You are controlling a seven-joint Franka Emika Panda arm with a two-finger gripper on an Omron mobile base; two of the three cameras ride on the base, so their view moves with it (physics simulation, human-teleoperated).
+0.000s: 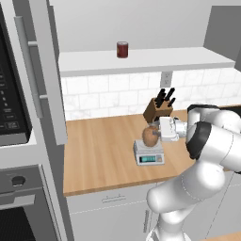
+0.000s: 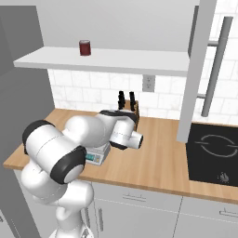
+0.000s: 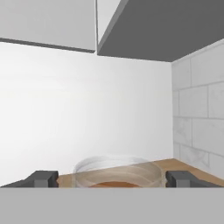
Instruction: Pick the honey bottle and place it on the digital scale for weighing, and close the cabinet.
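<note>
Honey bottle (image 1: 150, 136), small rounded amber-brown jar with pale lid, atop light grey square digital scale (image 1: 149, 153) on wooden desk (image 1: 103, 150). Tool (image 3: 112, 178) spread either side, not pinching. Likely rigid, slick; best gripped across the widest belly. Knife block (image 1: 157, 107) at one o'clock.

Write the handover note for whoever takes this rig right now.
Hand: its fingers flank the small rounded amber-brown honey bottle; a firm grip can't be confirmed.
Bottle: on the light grey digital scale on the wooden counter.
Upper wall cabinet: light grey door open; a dark red cylindrical jar stands on its shelf.
Done: bottle at the scale.
Left: release, retract, close cabinet.
</note>
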